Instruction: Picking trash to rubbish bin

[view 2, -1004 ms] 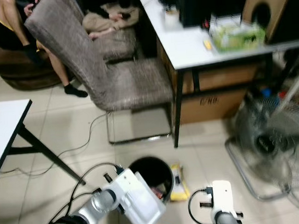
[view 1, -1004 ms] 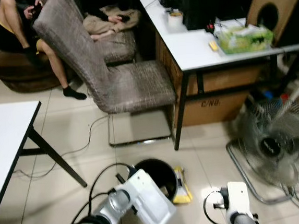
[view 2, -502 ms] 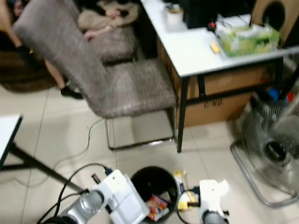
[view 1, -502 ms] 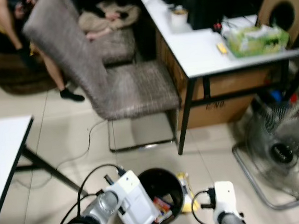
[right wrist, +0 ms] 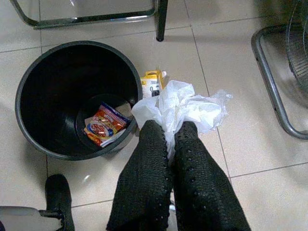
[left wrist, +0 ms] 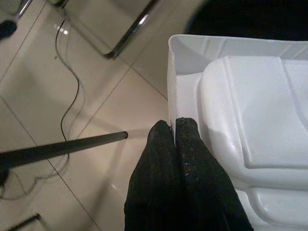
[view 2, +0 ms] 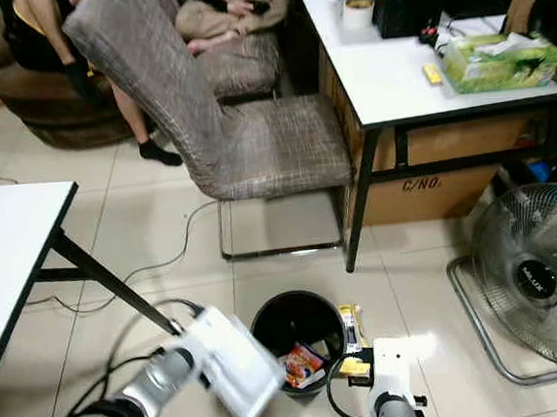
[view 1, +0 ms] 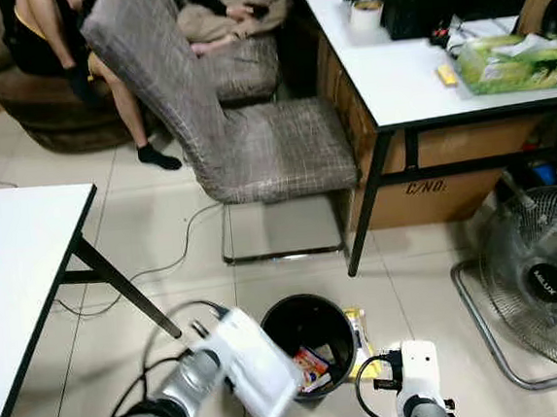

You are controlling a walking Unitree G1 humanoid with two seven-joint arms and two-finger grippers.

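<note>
A black round bin [view 1: 272, 324] stands on the tiled floor in front of me, with a red and yellow snack wrapper [right wrist: 103, 126] lying at its bottom. My left gripper [left wrist: 174, 126] is shut on the edge of a white plastic lid [view 1: 253, 367], held at the bin's left side. My right gripper [right wrist: 168, 131] is shut on a crumpled white plastic bag [right wrist: 185, 106], just right of the bin's rim [right wrist: 29, 77]. A yellow packet [view 1: 357, 330] lies on the floor against the bin's right side.
A grey chair [view 1: 253, 142] stands beyond the bin, beside a white desk [view 1: 413, 70] with a cardboard box [view 1: 442, 184] under it. A floor fan [view 1: 548, 282] is at the right, a white table [view 1: 19, 251] at the left. A person [view 1: 49, 43] sits far back.
The camera has shifted, so the bin now sits higher and fuller in view. The left arm with the white lid looks blurred and slightly lower beside the bin. Both grips are unchanged.
</note>
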